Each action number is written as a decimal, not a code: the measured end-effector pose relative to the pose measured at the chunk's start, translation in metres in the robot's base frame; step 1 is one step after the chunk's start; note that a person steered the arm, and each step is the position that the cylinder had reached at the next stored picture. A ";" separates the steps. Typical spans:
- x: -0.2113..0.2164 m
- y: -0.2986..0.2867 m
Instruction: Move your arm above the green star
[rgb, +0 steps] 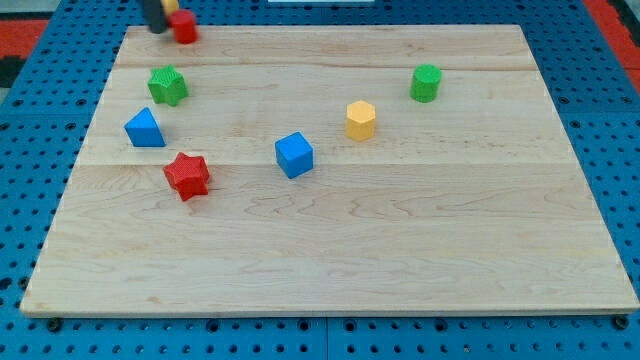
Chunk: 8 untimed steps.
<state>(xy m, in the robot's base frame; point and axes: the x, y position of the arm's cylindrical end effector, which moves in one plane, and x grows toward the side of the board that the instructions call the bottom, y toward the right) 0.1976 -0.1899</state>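
Green star: ridged, knobbly, sits near bench left edge, upper part. No jaws on this rig, just a rod. My tip is blurred at the view's top-left, just beside a red block w/ a bit of yellow above it, shape can't tell. Star is below the tip, apart from it. Blue triangular block and red star further below. Blue cube, yellow hexagon block, green cylinder off to the view's right. No containers. Bench lower half open.
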 end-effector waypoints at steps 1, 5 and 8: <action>0.013 0.019; -0.005 0.126; 0.073 0.100</action>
<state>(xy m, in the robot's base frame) 0.2701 -0.0900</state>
